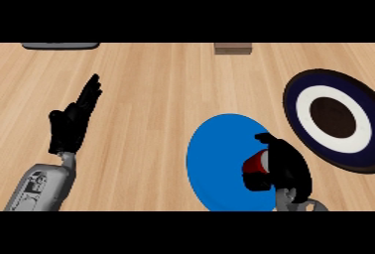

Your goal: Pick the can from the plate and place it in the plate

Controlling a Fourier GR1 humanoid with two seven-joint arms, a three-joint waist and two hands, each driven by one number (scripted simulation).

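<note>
The can (256, 165), red with a pale end, sits at the lower right of the frame on the right part of the blue plate (219, 163), and the right hand (284, 166) is curled round it from the right, hiding much of it. Whether it has left the plate's surface cannot be told from this view. To do this step well, I judge the hand should keep its hold, raise the can straight up until it is free of the blue plate's rim, then carry it up and to the right to the dark plate with white ring (333, 119), just beside the blue one at the right edge, setting it down on the brown centre. Nothing lies between the two plates. The left hand (72, 121) rests open at the left, fingers up, well apart. A grey object (60, 45) and a brown block (233, 48) lie along the top edge, out of the way.
</note>
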